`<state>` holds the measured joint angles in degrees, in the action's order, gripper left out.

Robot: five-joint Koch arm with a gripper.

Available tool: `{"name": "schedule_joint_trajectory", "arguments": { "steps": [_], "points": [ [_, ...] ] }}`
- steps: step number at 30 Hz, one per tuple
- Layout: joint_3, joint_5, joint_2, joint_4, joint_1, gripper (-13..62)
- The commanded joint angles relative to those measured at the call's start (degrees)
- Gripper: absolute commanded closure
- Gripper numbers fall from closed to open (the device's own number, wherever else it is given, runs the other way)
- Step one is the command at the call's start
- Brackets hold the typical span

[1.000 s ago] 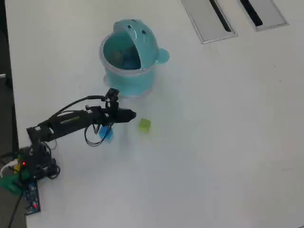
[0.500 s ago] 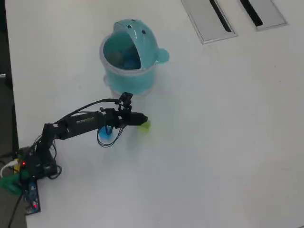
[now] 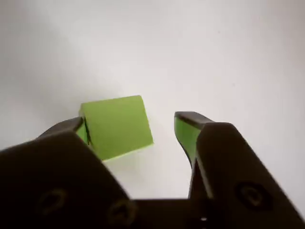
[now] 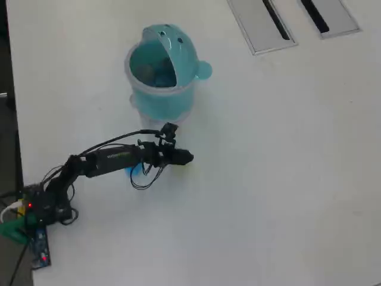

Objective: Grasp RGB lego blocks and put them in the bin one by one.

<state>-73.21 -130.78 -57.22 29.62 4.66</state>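
In the wrist view a yellow-green lego block (image 3: 116, 125) lies on the white table between the jaws of my gripper (image 3: 131, 119). It touches the left finger (image 3: 66, 128), while a gap separates it from the right finger (image 3: 187, 131), so the gripper is open. From overhead, the gripper (image 4: 186, 157) covers that block. A blue block (image 4: 134, 171) peeks out under the arm's middle. The turquoise bin (image 4: 169, 98) stands behind the gripper with its lid flipped open.
Two grey slotted panels (image 4: 262, 24) (image 4: 330, 15) are set into the table at the top right. The arm's base with wires and a circuit board (image 4: 36, 214) sits at the lower left, by the table's dark left edge (image 4: 7, 119).
The arm has stretched to the right in the overhead view. The gripper has moved from left of the yellow-green block to over it, hiding it from above.
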Motion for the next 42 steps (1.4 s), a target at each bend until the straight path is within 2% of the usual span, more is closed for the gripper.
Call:
{"name": "schedule_joint_trajectory", "arguments": {
  "steps": [1, 11, 18, 21, 28, 42],
  "points": [
    [5.54, -0.09, -0.88, -0.09, -0.79, 15.9],
    [8.70, 0.26, 4.57, 0.44, -0.97, 15.8],
    [11.51, 1.14, 7.29, 3.96, -0.44, 20.7],
    [11.51, 3.60, 6.15, 5.54, 0.00, 26.0],
    [9.14, 5.27, 2.11, 5.89, 1.67, 29.4],
    [-0.35, 6.50, -11.16, 5.45, 4.75, 29.5]
  ]
}}
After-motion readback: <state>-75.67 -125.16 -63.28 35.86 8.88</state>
